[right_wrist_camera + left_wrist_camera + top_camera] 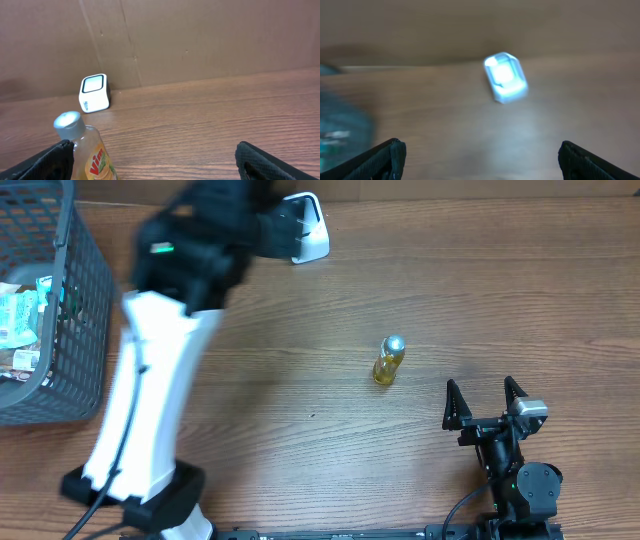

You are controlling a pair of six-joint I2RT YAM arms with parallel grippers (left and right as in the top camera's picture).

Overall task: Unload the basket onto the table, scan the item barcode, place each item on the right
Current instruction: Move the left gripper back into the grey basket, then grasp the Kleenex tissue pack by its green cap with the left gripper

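Plainly nothing is held yet. The dish-soap bottle (388, 360) stands upright on its own near the middle of the desk (300, 420), grey cap up. Open wood all round it leaves room for a grasp from the side.

The right gripper (481, 390) waits toward the near right corner, jaws spread wide and empty. It points past the bottle, which sits off toward its left finger in the wrist view. Its nearness suggests it is the arm meant to fetch the bottle.

The barcode scanner (305, 230) sits at the far edge, its window turned toward the desk so a label can be shown to it. The left gripper (481, 162) sweeps fast, high above the desk, equally wide and empty; its view is blurred. A grey basket (75, 310) of packets occupies the left edge.
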